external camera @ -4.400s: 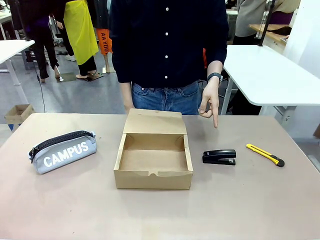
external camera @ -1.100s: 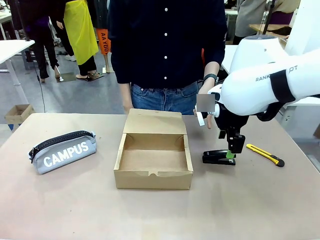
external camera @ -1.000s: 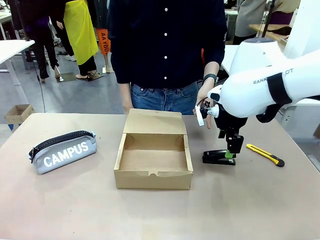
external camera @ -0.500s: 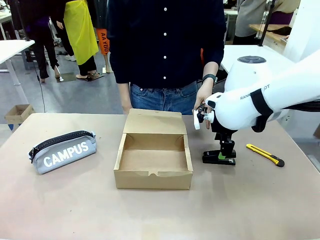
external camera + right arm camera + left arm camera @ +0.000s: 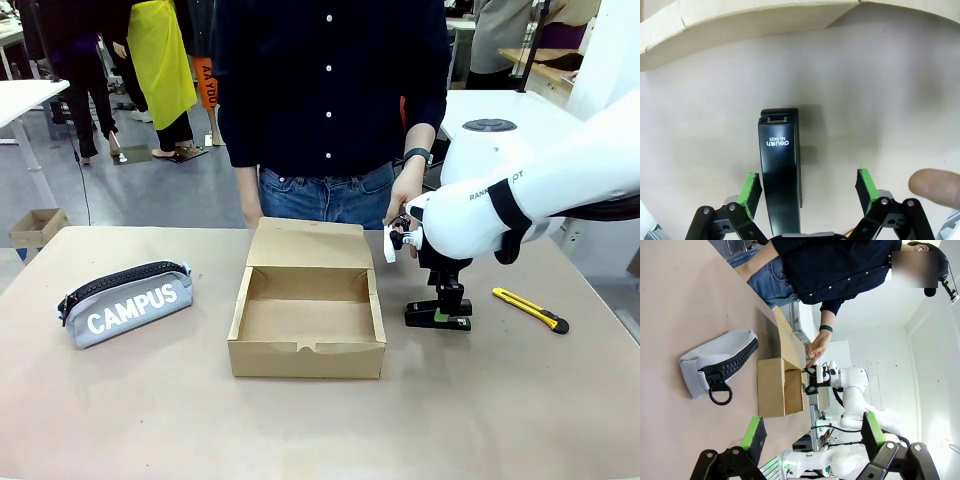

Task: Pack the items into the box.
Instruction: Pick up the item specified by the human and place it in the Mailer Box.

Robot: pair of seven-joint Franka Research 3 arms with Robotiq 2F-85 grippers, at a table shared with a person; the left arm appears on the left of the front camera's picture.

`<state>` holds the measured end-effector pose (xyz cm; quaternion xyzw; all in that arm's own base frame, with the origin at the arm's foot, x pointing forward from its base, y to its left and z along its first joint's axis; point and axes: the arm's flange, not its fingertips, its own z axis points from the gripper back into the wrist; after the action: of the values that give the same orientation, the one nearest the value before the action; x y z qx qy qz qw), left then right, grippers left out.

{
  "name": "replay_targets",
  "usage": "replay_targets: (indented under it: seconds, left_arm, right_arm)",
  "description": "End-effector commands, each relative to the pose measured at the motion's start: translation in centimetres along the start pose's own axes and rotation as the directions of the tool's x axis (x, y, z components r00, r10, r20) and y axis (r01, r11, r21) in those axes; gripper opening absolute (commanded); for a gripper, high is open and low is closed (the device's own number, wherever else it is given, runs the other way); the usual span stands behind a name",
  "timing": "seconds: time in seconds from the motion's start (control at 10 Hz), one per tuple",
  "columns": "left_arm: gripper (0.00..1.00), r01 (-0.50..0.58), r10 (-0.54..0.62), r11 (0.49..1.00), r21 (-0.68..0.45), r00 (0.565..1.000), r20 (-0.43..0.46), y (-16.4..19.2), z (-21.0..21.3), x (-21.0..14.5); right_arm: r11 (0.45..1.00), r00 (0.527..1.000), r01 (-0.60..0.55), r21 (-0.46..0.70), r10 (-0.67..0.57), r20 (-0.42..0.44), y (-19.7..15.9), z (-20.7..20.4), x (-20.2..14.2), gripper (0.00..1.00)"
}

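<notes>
The small black stapler point(image 5: 437, 316) lies on the table just right of the open brown box point(image 5: 305, 358). My right gripper point(image 5: 441, 310) stands low over it, open. In the right wrist view the stapler point(image 5: 780, 170) lies between the green pads point(image 5: 751, 189), closer to the left one and apart from both. The box wall point(image 5: 755, 17) runs along the top. The yellow utility knife point(image 5: 530, 309) lies further right. My left gripper point(image 5: 812, 432) is open with nothing in it, looking across at the box point(image 5: 772, 387).
The grey CAMPUS pouch point(image 5: 125, 302) lies at the left of the table, pouch point(image 5: 715, 365). The person stands behind the box, one hand point(image 5: 405, 205) hanging near my right wrist. A fingertip point(image 5: 932, 185) shows beside the right pad.
My right arm has come in, shifted left and dropped lower; its open fingers now straddle the stapler. The person's pointing hand is still in about the same place. Nothing else moved.
</notes>
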<state>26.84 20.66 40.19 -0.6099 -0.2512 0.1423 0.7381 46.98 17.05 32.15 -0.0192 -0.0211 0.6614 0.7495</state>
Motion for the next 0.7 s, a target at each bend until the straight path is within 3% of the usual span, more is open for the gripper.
replay_targets:
  seconds: [0.0,0.3,0.4,0.5,0.6]
  left_arm:
    - [1.0,0.022,-0.021,0.999,-0.026,1.0,0.012,-0.11,-0.11,-0.11]
    - [1.0,0.022,-0.021,0.999,-0.026,1.0,0.012,-0.11,-0.11,-0.11]
    - [1.0,0.022,-0.021,0.999,-0.026,1.0,0.012,-0.11,-0.11,-0.11]
    - [1.0,0.022,-0.021,0.999,-0.026,1.0,0.012,-0.11,-0.11,-0.11]
    - [1.0,0.022,-0.021,0.999,-0.026,1.0,0.012,-0.11,-0.11,-0.11]
  right_arm:
    - [1.0,0.999,0.028,0.003,-0.028,-0.026,-0.53,0.21,0.32,1.0]
    - [0.998,0.999,0.046,0.032,-0.046,-0.011,-0.64,0.11,0.29,1.0]
    - [0.998,0.998,0.052,0.038,-0.05,-0.036,-0.62,0.13,0.33,0.56]
    - [0.998,0.999,0.039,0.041,-0.037,-0.027,-0.6,0.19,0.34,0.44]
    - [0.998,0.999,0.04,0.045,-0.039,-0.024,-0.61,0.18,0.31,0.44]
